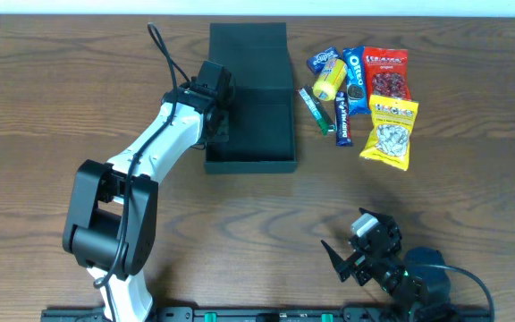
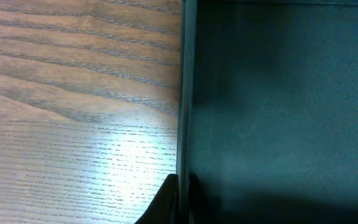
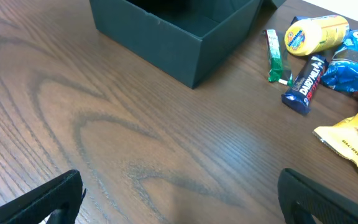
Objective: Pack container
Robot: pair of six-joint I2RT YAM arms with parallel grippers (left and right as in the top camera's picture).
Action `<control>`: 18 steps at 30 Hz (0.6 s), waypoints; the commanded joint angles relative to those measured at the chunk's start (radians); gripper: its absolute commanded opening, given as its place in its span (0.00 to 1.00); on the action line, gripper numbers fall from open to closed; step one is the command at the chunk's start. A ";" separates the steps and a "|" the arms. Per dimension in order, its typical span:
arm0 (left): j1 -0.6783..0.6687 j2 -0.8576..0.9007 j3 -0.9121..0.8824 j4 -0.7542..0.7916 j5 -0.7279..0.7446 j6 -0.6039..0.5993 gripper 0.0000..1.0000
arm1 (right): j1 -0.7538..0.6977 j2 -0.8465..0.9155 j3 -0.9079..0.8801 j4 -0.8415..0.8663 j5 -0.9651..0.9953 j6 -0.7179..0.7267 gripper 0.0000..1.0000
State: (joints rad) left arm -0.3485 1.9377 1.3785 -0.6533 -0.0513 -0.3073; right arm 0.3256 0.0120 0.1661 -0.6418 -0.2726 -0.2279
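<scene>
The container (image 1: 250, 125) sits at the upper centre of the overhead frame, its lid folded open toward the top edge, and nothing can be made out inside it. The left gripper (image 1: 215, 100) is placed at the box's left wall. In the left wrist view its jaws are drawn narrow, one finger outside the wall and one seemingly inside, so the wall is judged to be pinched. The right gripper (image 1: 347, 255) is seen at the lower right, jaws spread wide with nothing between them. Just right of the container are clustered a Dairy Milk bar (image 1: 343, 118), a green stick pack (image 1: 313, 107), an Oreo packet (image 1: 356, 79), a yellow tube (image 1: 331, 79), a red packet (image 1: 387, 73) and a yellow seed packet (image 1: 390, 134). From the right jaws these lie straight up the frame and the container lies up and to the left, so the right arm is judged the nearer for picking. The Dairy Milk bar's long axis runs top to bottom, roughly parallel to the box's right wall, so a grasp across its width is called for.
</scene>
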 commanded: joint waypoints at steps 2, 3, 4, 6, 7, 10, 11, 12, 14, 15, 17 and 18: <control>0.004 0.018 -0.003 -0.007 0.001 -0.014 0.06 | 0.007 -0.006 -0.004 -0.001 0.000 -0.013 0.99; 0.004 0.018 -0.003 -0.006 0.000 -0.014 0.06 | 0.007 -0.006 -0.004 -0.001 0.000 -0.013 0.99; 0.004 0.018 -0.003 -0.006 0.000 -0.008 0.06 | 0.007 -0.006 -0.004 -0.001 0.000 -0.013 0.99; 0.004 0.018 -0.003 -0.005 0.000 0.014 0.06 | 0.007 -0.006 -0.004 -0.001 -0.001 -0.013 0.99; 0.004 0.018 -0.003 -0.005 0.000 0.023 0.06 | 0.007 -0.006 -0.004 -0.001 -0.001 -0.013 0.99; 0.004 0.018 -0.003 -0.004 -0.003 0.043 0.06 | 0.007 -0.006 -0.004 -0.001 0.000 -0.013 0.99; 0.004 0.018 -0.003 -0.004 -0.003 0.043 0.06 | 0.007 -0.006 -0.004 -0.001 -0.001 -0.013 0.99; 0.004 0.018 -0.003 -0.004 -0.003 0.046 0.06 | 0.007 -0.006 -0.004 -0.001 0.000 -0.013 0.99; 0.004 0.018 -0.003 -0.004 -0.003 0.054 0.06 | 0.007 -0.006 -0.004 -0.001 0.000 -0.013 0.99; 0.004 0.018 -0.003 -0.004 -0.003 0.069 0.06 | 0.007 -0.006 -0.004 -0.001 -0.001 -0.013 0.99; 0.004 0.018 -0.003 -0.003 -0.003 0.090 0.06 | 0.007 -0.006 -0.004 -0.001 -0.001 -0.013 0.99; 0.004 0.018 -0.003 -0.003 -0.003 0.098 0.06 | 0.007 -0.006 -0.004 -0.001 0.000 -0.013 0.99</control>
State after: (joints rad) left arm -0.3485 1.9377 1.3785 -0.6529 -0.0513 -0.2562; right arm 0.3256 0.0120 0.1658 -0.6422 -0.2726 -0.2279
